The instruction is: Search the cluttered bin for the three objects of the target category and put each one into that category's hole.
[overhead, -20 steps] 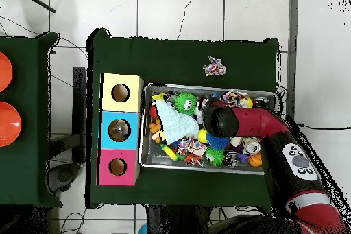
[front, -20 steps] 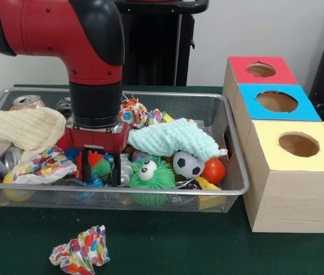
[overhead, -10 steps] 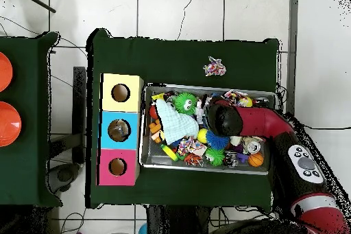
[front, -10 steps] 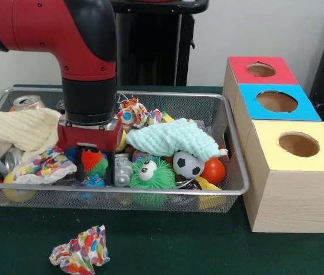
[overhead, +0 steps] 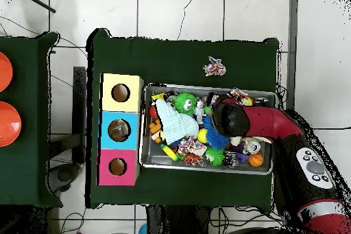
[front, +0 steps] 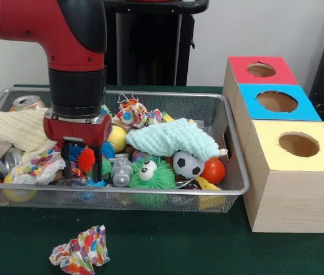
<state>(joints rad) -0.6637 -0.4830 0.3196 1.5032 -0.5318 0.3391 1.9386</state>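
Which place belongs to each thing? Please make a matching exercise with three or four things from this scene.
Things:
1. crumpled paper ball
2. soccer ball
3. drink can
4. yellow-topped box

Places:
A. in the bin's far corner, behind the cream cloth
B. outside the bin, on the green table
C. nearest of the three boxes
D. in the bin, below the mint cloth

Pairs: 1-B, 2-D, 3-A, 4-C

No legible text, label, brand, number or sign found on any item. The cans in the wire bin (front: 230, 166) show no readable print; the three coloured boxes (front: 276, 103) bear plain holes only.
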